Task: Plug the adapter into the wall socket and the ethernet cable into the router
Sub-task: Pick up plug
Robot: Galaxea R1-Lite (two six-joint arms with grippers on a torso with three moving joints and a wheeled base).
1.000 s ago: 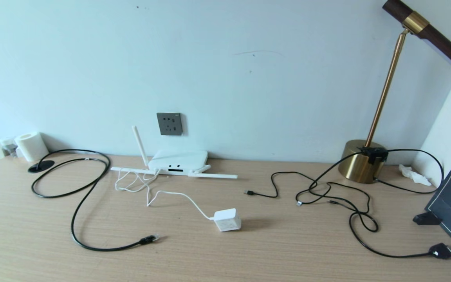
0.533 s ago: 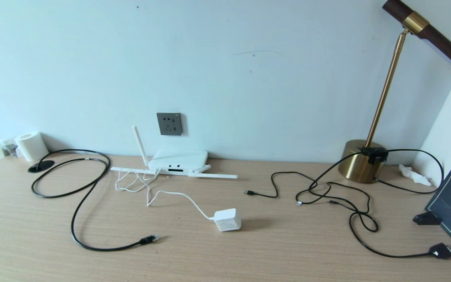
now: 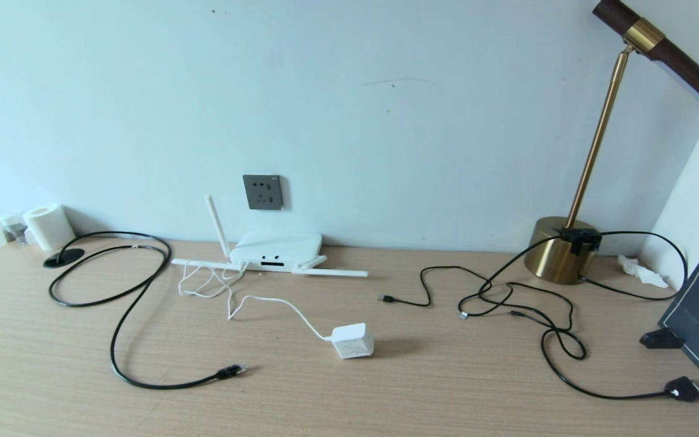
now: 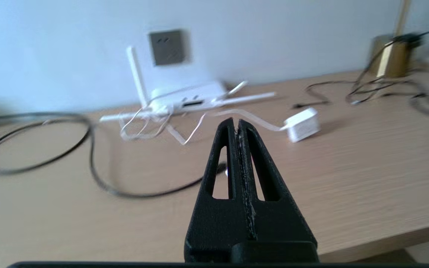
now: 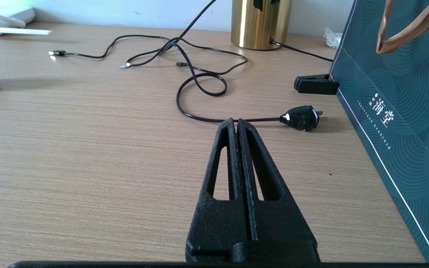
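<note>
Nothing on the desk (image 3: 446,388) has moved; both claws, left (image 4: 235,124) and right (image 5: 235,124), are pressed closed, empty.

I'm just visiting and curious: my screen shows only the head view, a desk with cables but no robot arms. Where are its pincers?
Observer: The left pincer shows in the left wrist view, shut and empty, pointing toward the router.
Operator: And the other?
Observer: The right pincer is shut and empty too; the black plug lies on the desk ahead of it.
Operator: What's the dark panel at my right edge?
Observer: A dark green paper bag with brown handles.
</note>
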